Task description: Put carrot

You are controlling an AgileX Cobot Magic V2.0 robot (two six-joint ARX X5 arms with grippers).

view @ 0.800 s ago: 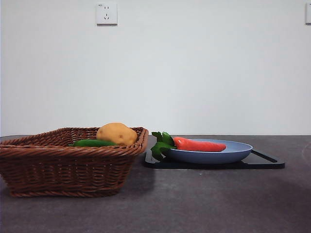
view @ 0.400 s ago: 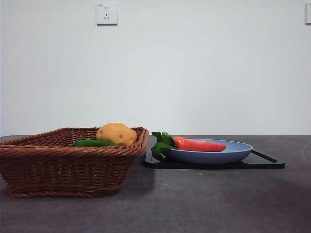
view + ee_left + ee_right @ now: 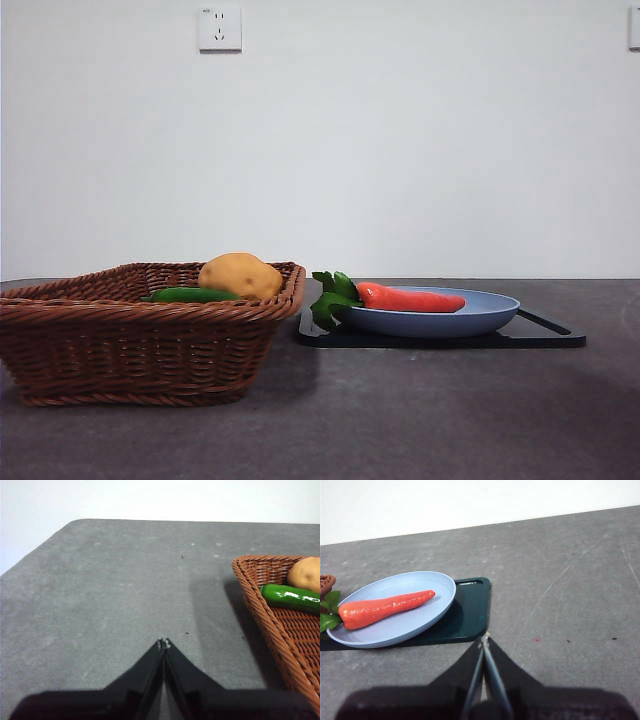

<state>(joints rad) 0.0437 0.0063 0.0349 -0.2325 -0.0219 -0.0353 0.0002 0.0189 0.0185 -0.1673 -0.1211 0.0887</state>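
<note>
The orange-red carrot (image 3: 410,298) with its green leafy top (image 3: 331,297) lies on a light blue plate (image 3: 480,318); the leaves hang over the plate's edge toward the basket. In the right wrist view the carrot (image 3: 385,609) lies across the plate (image 3: 410,625). My right gripper (image 3: 484,639) is shut and empty, apart from the plate, over bare table. My left gripper (image 3: 163,642) is shut and empty, over bare table beside the basket (image 3: 280,625). Neither gripper shows in the front view.
The plate rests on a dark green board (image 3: 540,336) (image 3: 467,612). A brown wicker basket (image 3: 140,345) stands left of it, holding a yellow-brown potato (image 3: 240,275) (image 3: 307,573) and a long green vegetable (image 3: 190,295) (image 3: 290,597). The table is grey.
</note>
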